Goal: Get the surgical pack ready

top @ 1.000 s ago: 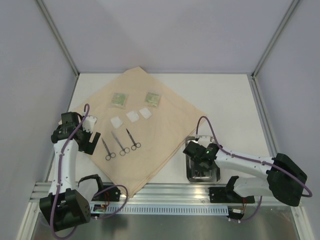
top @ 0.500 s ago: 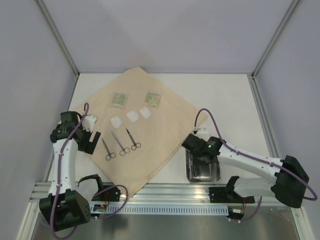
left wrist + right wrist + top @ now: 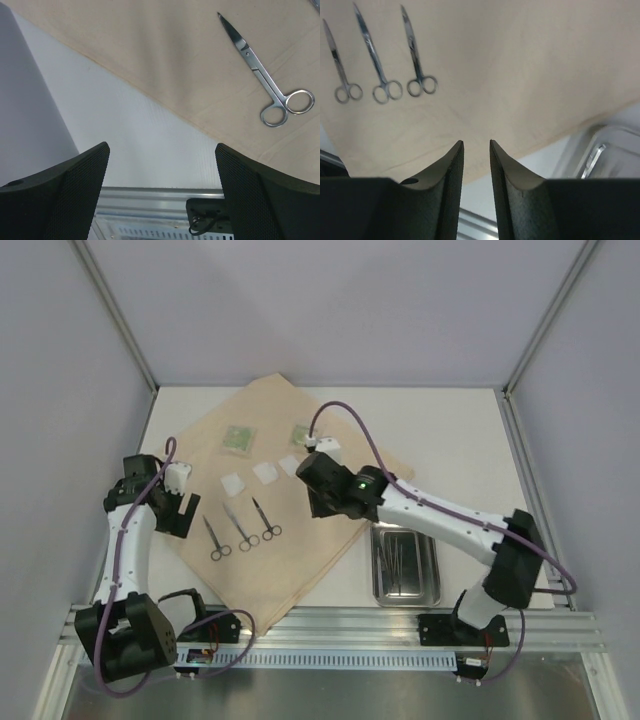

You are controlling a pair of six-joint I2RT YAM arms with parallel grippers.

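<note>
Tan cloth [image 3: 300, 550] is spread diagonally on the desk [image 3: 460, 440]. Three scissors [image 3: 241, 526] lie side by side on its left part, with white pads [image 3: 265, 472] and green packets [image 3: 238, 438] farther back. The steel tray [image 3: 376, 570] sits on the desk just off the cloth's near-right edge; the thin tools inside are too small to name. Right jaws are nearly closed with a thin gap, empty, over mid-cloth. The scissors lie to their left, the tray to their near right. Left jaws are wide open, empty, at the cloth's left edge, just beside the outermost scissors. The scissors' long axes run near-to-far, rings toward the arms. The left arm [image 3: 128, 540] looks nearer for a scissors pick.
</note>
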